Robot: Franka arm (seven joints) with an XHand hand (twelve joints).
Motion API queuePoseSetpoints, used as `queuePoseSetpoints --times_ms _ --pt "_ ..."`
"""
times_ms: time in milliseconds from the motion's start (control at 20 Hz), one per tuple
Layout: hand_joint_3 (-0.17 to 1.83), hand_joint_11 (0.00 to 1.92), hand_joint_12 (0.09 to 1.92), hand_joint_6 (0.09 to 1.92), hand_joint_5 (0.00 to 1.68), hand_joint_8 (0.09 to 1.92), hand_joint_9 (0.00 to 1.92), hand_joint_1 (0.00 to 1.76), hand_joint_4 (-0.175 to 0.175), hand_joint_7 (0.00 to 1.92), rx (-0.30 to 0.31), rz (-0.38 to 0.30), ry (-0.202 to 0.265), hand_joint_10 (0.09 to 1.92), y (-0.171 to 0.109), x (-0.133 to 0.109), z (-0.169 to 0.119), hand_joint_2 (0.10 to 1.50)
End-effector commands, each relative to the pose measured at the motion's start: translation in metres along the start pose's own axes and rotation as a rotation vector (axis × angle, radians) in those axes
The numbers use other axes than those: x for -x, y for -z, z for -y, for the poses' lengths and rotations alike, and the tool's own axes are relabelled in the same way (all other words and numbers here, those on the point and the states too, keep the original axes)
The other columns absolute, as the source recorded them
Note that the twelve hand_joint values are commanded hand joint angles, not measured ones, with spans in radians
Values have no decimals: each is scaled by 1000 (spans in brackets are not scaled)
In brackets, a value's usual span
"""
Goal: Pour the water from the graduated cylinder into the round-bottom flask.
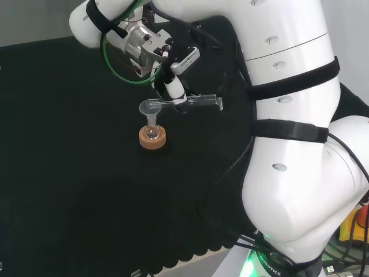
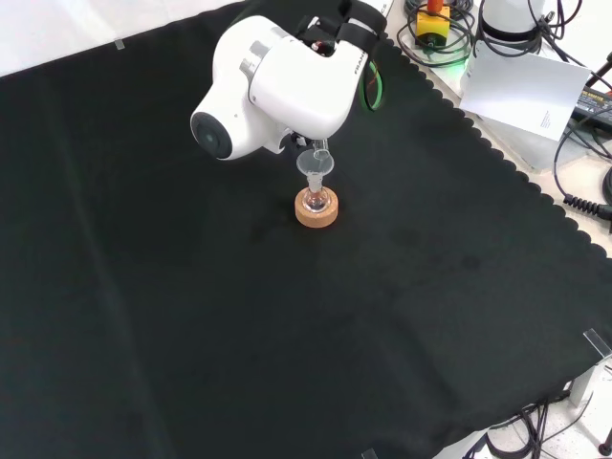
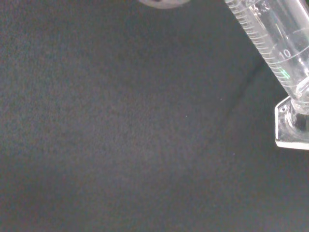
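Hand [image 1: 173, 86] has its fingers wrapped round the cylinder [image 1: 193, 102], which lies about horizontal in the head view, mouth end over the funnel [image 1: 151, 107]. The funnel sits in the flask [image 1: 152, 134], flask on its cork ring [image 1: 153, 137] mid-cloth.

You're mid-pour, I'd say. Keep the lip over the funnel's centre and tip slowly so it doesn't overshoot the rim; don't knock the funnel, it looks easy to topple.

Head view gives you the cylinder's tilt and its place over the funnel. In the front view the arm's link [image 2: 273, 81] covers the hand. Wrist view gives the scale and foot [image 3: 292, 123] close up; I can't make out a water level there.
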State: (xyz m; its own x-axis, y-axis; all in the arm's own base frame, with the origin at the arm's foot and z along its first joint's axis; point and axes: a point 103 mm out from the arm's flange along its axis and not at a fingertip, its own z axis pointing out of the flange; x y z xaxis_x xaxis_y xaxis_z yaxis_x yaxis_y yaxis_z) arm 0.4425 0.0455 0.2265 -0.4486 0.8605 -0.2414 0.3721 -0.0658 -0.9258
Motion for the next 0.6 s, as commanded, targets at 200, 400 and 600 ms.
queuePoseSetpoints --times_ms 200,400,600 --pt "0 1258 700 969 994 949 1534 1271 -175 1041 -26 -4 0 87 -2 5 2 1099" --pt "0 1259 699 970 993 950 1535 1271 -175 1041 -34 -4 0 87 2 -1 5 1099" --pt "0 1260 698 970 993 950 1536 1271 -175 1041 -39 -7 -4 87 2 -1 5 1099"
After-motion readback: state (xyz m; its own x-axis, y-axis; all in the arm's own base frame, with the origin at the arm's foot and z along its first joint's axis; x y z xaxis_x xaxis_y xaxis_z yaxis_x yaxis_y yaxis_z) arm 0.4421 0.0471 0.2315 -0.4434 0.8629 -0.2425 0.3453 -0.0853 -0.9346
